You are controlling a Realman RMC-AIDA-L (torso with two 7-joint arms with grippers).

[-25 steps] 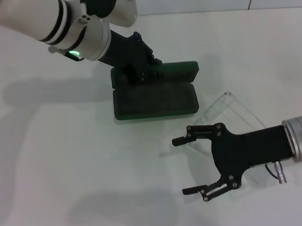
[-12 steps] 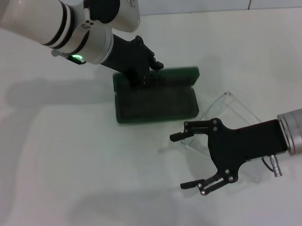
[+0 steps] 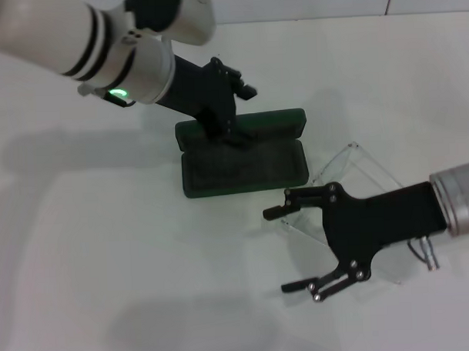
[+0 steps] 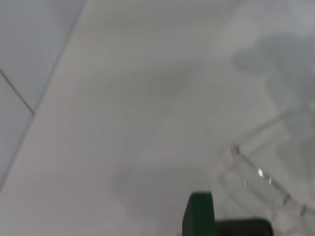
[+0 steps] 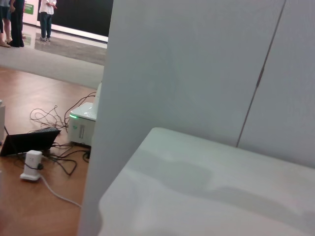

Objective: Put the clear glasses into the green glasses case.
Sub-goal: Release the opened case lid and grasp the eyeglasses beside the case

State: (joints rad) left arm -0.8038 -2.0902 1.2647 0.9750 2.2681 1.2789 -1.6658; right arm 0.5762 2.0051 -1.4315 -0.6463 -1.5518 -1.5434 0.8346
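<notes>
Right gripper (image 3: pixel 297 250) is my working one now: its fingers are spread wide apart, holding nothing, and it hovers over the near end of the clear glasses (image 3: pixel 350 179), which lie on the table (image 3: pixel 83 258) just beside the right end of the green glasses case (image 3: pixel 242 166). I judge I placed it so because the frame must sit between the fingers before I close them — the thin temple arms look fragile and hard to see, so I aim for the front part.

Left gripper (image 3: pixel 234 106) is at the back edge of the case, by the raised lid. I think it has just opened the lid and is now letting go of it, so the dark lined tray is free for the glasses. If its fingers still touch the lid or are already clear of it, I cannot tell. From the left wrist view I see one green corner of the case and a clear edge of the glasses near it.

Next move, as I judge, is to lower the right gripper carefully.
</notes>
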